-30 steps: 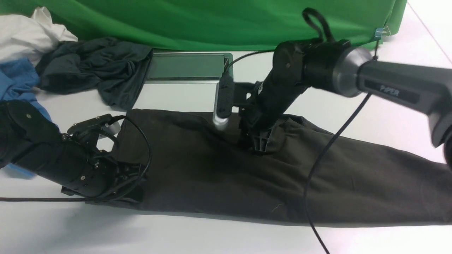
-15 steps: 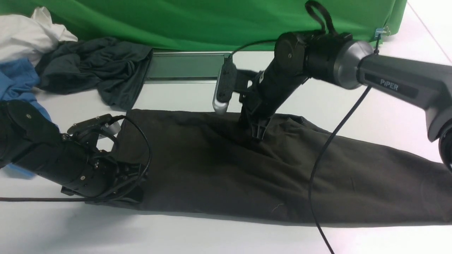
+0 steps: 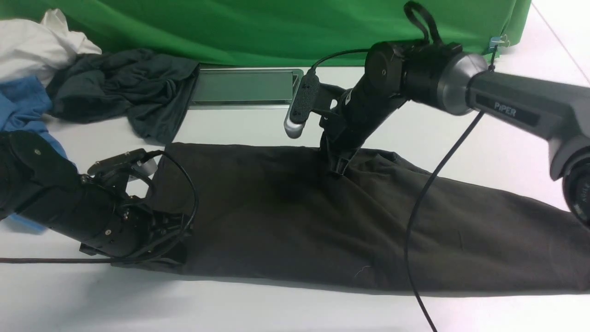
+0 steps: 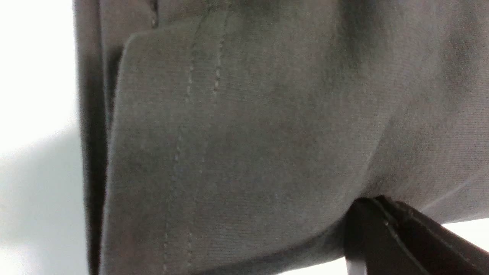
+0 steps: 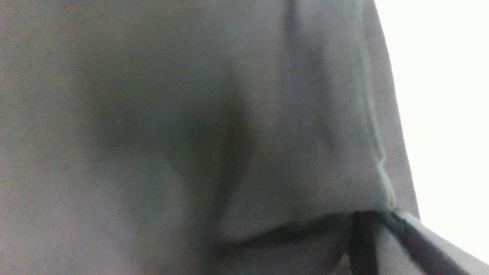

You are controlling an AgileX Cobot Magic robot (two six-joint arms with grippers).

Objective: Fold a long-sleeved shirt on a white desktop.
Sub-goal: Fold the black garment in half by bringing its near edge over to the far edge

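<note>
The long-sleeved shirt (image 3: 322,226), dark brownish-olive, lies as a long band across the white desktop (image 3: 239,124). My left gripper (image 3: 177,242) rests low at the shirt's left end, shut on the hem; in the left wrist view the stitched fabric (image 4: 237,126) fills the frame and the closed left gripper (image 4: 368,206) pinches it. My right gripper (image 3: 339,165) points down at the shirt's far edge near the middle, shut on a pinch of cloth. The right wrist view shows the right gripper (image 5: 368,219) closed at a fabric edge (image 5: 305,152).
A slate-grey garment (image 3: 124,87), a blue garment (image 3: 23,106) and a white cloth (image 3: 41,41) are piled at the far left. Green cloth (image 3: 276,27) hangs along the back, with a silver-framed hatch (image 3: 244,87) before it. A black cable (image 3: 415,221) crosses the shirt.
My right gripper has closed on the shirt and moved toward the far edge, drawing the raised fold back so the cloth lies flatter. The left arm has stayed still.
</note>
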